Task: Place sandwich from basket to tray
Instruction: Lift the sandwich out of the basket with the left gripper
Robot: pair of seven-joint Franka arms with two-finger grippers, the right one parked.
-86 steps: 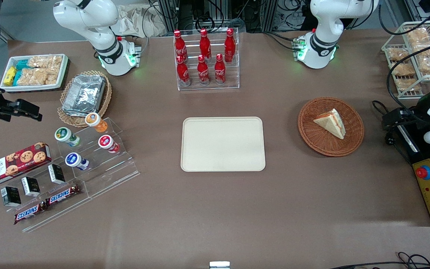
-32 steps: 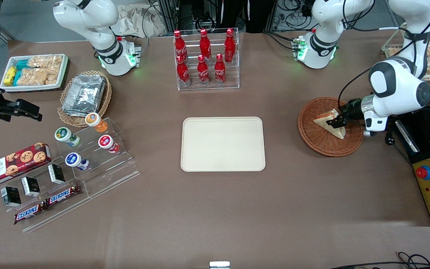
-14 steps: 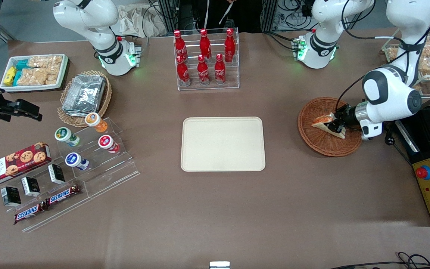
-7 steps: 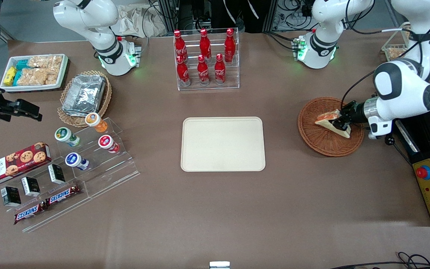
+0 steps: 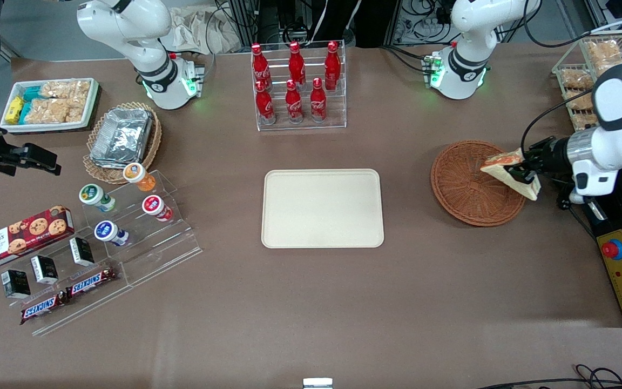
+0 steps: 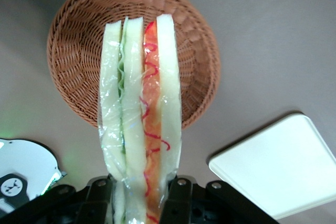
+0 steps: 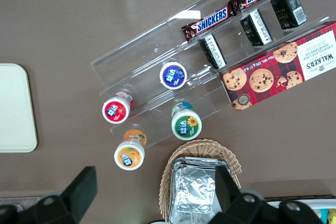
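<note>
Clear film over soft white bread: my end effector [image 5: 521,174] is clamping the sandwich [image 5: 508,170] by its broad end, cut edge showing red-orange and green layers. I am judging it light, squashy and slippery in its wrap; I'm holding across both bread faces, gently. It is hanging above the rim of the basket [image 5: 465,186] at the working arm's end of the bench. Basket: woven, holding nothing now. Tray [image 5: 322,208]: cream plastic, bare, well apart toward the bench's middle.

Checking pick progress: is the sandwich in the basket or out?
Out: the sandwich hangs above the basket rim, clamped in the gripper.
</note>
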